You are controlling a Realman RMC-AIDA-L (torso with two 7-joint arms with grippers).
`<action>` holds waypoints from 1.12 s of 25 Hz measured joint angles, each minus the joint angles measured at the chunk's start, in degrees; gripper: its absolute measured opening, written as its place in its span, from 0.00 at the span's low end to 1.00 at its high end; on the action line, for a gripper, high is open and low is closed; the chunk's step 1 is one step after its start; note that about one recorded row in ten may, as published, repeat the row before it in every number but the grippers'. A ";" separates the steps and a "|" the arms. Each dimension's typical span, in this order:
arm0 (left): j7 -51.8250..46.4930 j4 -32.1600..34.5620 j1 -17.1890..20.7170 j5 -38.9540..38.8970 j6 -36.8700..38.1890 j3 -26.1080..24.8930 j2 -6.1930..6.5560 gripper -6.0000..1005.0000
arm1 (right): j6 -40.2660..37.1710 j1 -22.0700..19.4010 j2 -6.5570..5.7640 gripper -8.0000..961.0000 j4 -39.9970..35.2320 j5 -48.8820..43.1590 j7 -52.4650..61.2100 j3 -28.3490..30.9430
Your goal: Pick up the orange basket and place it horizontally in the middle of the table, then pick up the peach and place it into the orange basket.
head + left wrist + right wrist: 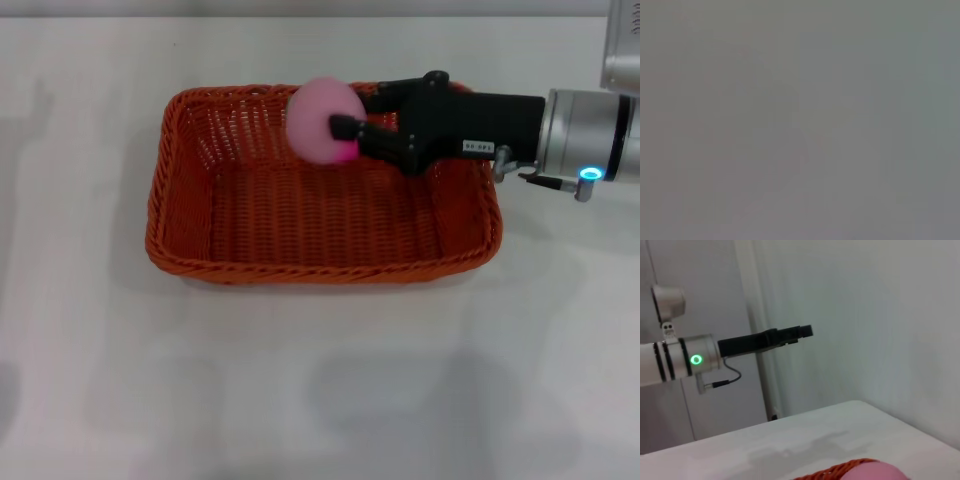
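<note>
The orange basket (320, 272) lies lengthwise across the middle of the white table (300, 380). My right gripper (346, 113) reaches in from the right over the basket's far side, shut on the pale-pink peach (315, 118), which hangs above the basket's back wall. In the right wrist view the peach (875, 474) and a strip of basket rim (840, 471) show at the picture's edge. My left gripper (807, 331) is raised in the air, far from the basket, seen only in the right wrist view. The left wrist view shows only grey.
White tabletop surrounds the basket on all sides. A grey wall and a pale upright post (762, 365) stand beyond the table's far edge.
</note>
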 joint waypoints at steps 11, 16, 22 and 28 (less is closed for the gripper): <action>-0.10 0.50 -0.08 0.02 -0.49 0.12 0.01 0.84 | -0.77 0.45 0.00 0.53 0.56 0.81 2.27 -0.96; -0.12 0.36 -0.07 0.07 -0.54 0.25 0.01 0.84 | -1.03 0.33 0.00 0.74 0.50 0.81 2.00 -0.66; -0.13 0.77 -0.13 0.02 -0.64 0.13 -0.04 0.84 | -1.15 0.02 -0.05 0.87 0.13 0.88 -0.22 1.20; -0.13 0.74 -0.04 0.00 -0.73 0.15 -0.09 0.84 | -1.73 -0.47 -0.08 0.86 0.99 1.64 -3.11 6.62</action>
